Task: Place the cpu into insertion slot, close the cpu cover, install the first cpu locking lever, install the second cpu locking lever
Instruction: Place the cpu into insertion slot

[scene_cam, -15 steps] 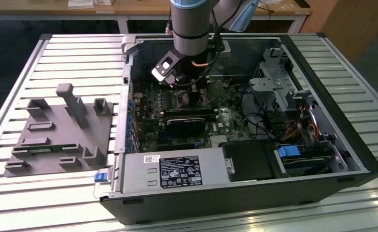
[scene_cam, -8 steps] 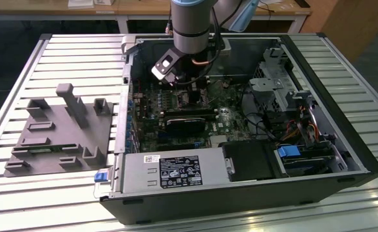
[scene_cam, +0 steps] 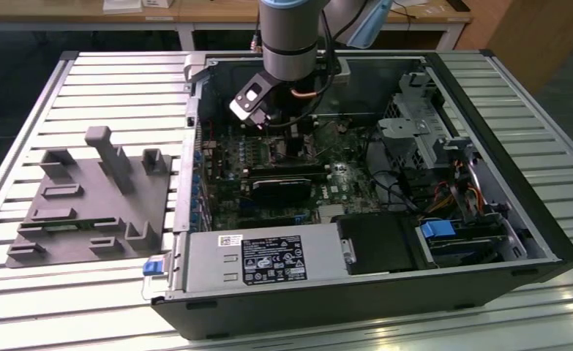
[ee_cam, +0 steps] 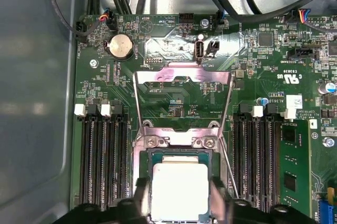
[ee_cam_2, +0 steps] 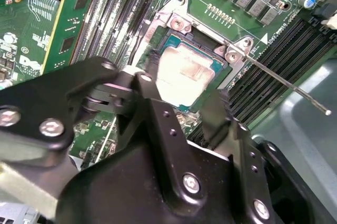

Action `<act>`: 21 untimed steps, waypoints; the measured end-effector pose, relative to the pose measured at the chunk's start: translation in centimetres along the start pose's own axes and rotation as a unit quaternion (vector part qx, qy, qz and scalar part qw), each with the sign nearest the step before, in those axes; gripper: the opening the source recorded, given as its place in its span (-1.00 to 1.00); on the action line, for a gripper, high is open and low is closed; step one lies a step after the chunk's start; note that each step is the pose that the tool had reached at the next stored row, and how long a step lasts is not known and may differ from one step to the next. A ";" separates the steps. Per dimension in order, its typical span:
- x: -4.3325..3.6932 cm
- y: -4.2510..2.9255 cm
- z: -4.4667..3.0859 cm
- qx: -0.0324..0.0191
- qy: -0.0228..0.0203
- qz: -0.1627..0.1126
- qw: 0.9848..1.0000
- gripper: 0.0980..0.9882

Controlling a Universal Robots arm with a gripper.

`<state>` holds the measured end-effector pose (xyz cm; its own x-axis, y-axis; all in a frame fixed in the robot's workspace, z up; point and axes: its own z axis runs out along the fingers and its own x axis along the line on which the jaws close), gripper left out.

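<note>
Placing cpu [ee_cam: 179, 182] into insertion slot [ee_cam_2: 200, 37]; pincer [ee_cam: 180, 201] open over its sides (cpu cover [ee_cam: 158, 76] swung open); seating needs chip level.

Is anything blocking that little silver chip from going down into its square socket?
Nothing visible does. The silvery metal cover frame is swung open, clear of the dark square socket, and the flat silver-grey square chip lies in it below the open end effector.

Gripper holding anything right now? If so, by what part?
The gripper holds nothing, fingers open over the cpu in the insertion slot; the cpu cover stands open.
</note>
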<state>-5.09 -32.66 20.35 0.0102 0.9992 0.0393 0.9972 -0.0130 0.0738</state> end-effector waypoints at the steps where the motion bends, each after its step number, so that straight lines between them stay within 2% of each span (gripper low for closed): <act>1: 0.00 0.00 -0.01 0.000 0.000 0.000 1.000 -0.02; 2: 0.00 0.00 -0.02 0.000 0.000 0.000 1.000 -0.02; 4: 0.00 0.00 -0.04 0.000 0.000 0.000 1.000 -0.30; 5: 0.00 0.00 -0.05 0.000 0.000 0.000 1.000 -0.30; 7: 0.00 0.00 -0.06 0.000 0.000 0.000 1.000 -0.56; 8: 0.00 0.01 -0.07 0.000 0.000 0.000 1.000 -0.56; 10: 0.00 0.01 -0.09 0.000 0.000 0.000 1.000 -0.82; 11: 0.00 0.01 -0.10 0.000 0.000 0.000 1.000 -0.82; 12: 0.00 0.01 -0.11 0.000 0.000 0.000 1.000 -0.95; 21: 0.00 0.03 0.03 0.000 0.000 0.002 1.000 -0.98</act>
<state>-5.06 -32.66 20.32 0.0144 0.9991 0.0393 0.9971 -0.0173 0.0737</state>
